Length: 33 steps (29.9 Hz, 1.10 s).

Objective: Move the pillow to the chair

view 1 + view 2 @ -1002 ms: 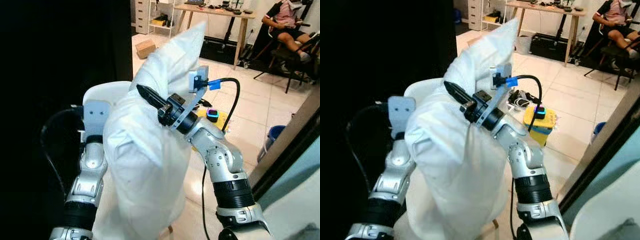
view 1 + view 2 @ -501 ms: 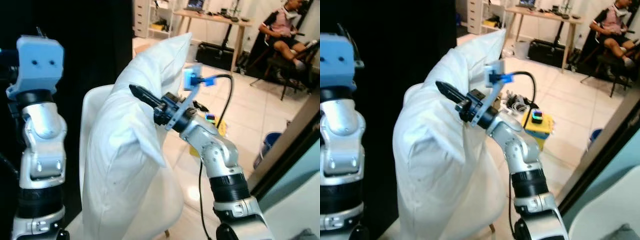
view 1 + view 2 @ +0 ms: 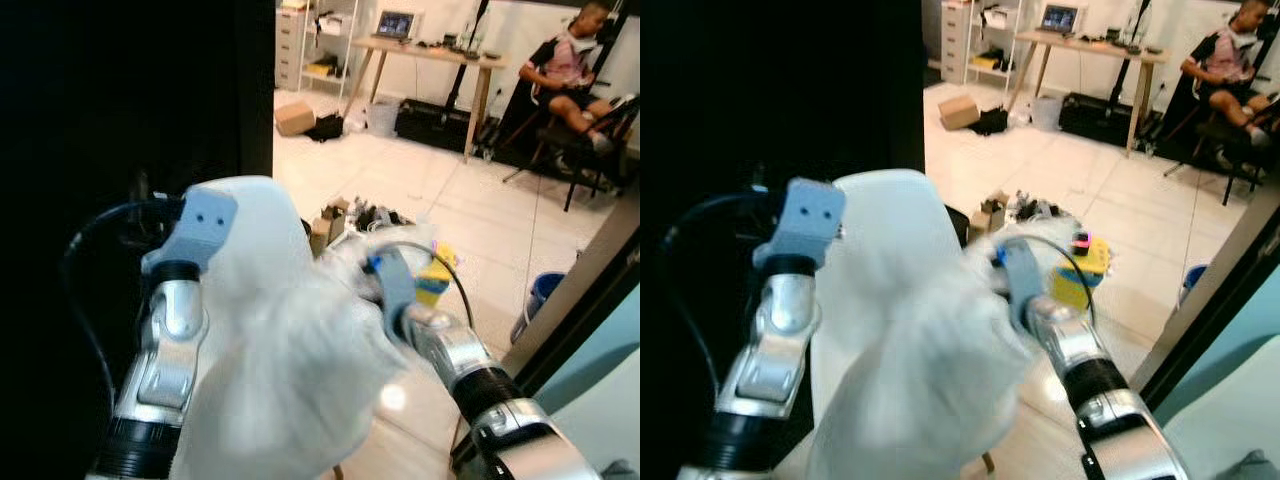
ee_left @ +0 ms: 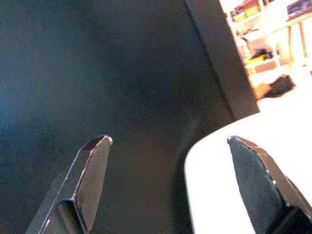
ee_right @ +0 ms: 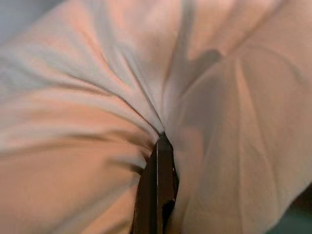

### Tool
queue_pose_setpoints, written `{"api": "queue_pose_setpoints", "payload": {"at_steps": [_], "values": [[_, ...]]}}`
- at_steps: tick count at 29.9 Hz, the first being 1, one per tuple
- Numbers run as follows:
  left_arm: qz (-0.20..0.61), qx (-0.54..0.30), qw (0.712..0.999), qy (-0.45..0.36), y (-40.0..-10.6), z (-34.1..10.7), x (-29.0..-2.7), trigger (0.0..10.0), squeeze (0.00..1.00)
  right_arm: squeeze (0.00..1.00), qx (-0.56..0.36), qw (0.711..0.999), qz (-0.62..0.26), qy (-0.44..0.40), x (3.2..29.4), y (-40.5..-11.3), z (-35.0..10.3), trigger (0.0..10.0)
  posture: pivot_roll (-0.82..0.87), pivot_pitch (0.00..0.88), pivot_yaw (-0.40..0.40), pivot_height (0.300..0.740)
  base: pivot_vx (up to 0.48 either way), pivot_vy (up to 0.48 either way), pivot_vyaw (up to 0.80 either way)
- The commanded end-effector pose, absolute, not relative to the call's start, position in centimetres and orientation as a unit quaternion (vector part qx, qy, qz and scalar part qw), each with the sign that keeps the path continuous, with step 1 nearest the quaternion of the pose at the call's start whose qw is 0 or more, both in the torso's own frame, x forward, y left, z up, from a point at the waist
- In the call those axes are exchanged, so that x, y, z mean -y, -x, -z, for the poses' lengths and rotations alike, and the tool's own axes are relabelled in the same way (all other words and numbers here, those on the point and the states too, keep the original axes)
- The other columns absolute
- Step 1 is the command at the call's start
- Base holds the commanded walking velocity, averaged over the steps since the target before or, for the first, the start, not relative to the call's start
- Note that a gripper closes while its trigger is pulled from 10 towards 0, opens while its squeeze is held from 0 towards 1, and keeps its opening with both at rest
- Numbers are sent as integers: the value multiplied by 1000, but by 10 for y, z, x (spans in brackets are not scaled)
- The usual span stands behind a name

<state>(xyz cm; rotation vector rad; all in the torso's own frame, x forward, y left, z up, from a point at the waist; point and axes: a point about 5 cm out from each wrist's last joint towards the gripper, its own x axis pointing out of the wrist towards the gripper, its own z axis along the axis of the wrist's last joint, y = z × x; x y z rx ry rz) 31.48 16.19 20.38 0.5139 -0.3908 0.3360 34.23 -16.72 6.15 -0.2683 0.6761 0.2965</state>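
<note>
Your right gripper [image 5: 157, 161] has its fingers pinched together on a bunched fold of the white pillow [image 3: 290, 390], which sits low between your two arms, against the front of the white chair [image 3: 250, 215] and covering its seat. Your left gripper [image 4: 170, 161] hangs with its fingers spread wide apart, holding nothing, one fingertip [image 4: 243, 156] over the chair's rounded edge. A person [image 3: 575, 65] sits by the far table [image 3: 425, 50].
</note>
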Motion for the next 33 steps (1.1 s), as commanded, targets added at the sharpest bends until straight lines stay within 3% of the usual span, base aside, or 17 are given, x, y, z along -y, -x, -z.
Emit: {"api": "queue_pose_setpoints", "payload": {"at_steps": [1, 6, 8, 9, 13, 14, 15, 17, 22, 33], "values": [[-151, 176, 946, -228, -317, -200, -159, 10000, 0, 0, -339, 917, -158, 139, 158, -341, -57, 10000, 94, 39, -44, 701, 0, 0, 0], [-97, 115, 975, -161, -324, -181, -153, 10000, 0, 0, -358, 908, -157, 148, 163, -337, -49, 10000, 92, 39, -38, 691, 0, 0, 0], [14, 16, 998, -57, -328, -148, -131, 10000, 0, 0, -373, 901, -173, 140, 158, -331, -40, 10000, 92, 40, -35, 681, 0, 0, 0], [77, -47, 996, -13, -324, -128, -118, 10000, 0, 0, -376, 898, -185, 133, 152, -329, -37, 10000, 89, 40, -33, 676, 0, 0, 0], [115, -83, 990, 12, -321, -115, -110, 10000, 0, 0, -376, 897, -193, 129, 148, -327, -34, 10000, 88, 41, -31, 671, 0, 0, 0], [145, -126, 981, 23, -315, -100, -105, 10000, 0, 0, -369, 899, -202, 124, 143, -328, -34, 10000, 87, 41, -30, 666, 0, 0, 0], [145, -126, 981, 23, -315, -100, -105, 10000, 0, 0, -369, 899, -202, 124, 143, -328, -34, 10000, 87, 41, -30, 666, 0, 0, 0], [138, -214, 967, 15, -303, -62, -112, 10000, 0, 0, -350, 904, -221, 106, 132, -330, -38, 10000, 84, 45, -20, 656, 0, 0, 0], [117, -250, 961, 16, -297, -42, -123, 10000, 0, 0, -337, 908, -233, 91, 127, -332, -41, 10000, 80, 47, -21, 646, 0, 0, 0], [65, -217, 974, 28, -304, -40, -165, 10000, 0, 0, -336, 905, -245, 90, 127, -329, -37, 10000, 78, 45, -21, 616, 0, 0, 0]]}}
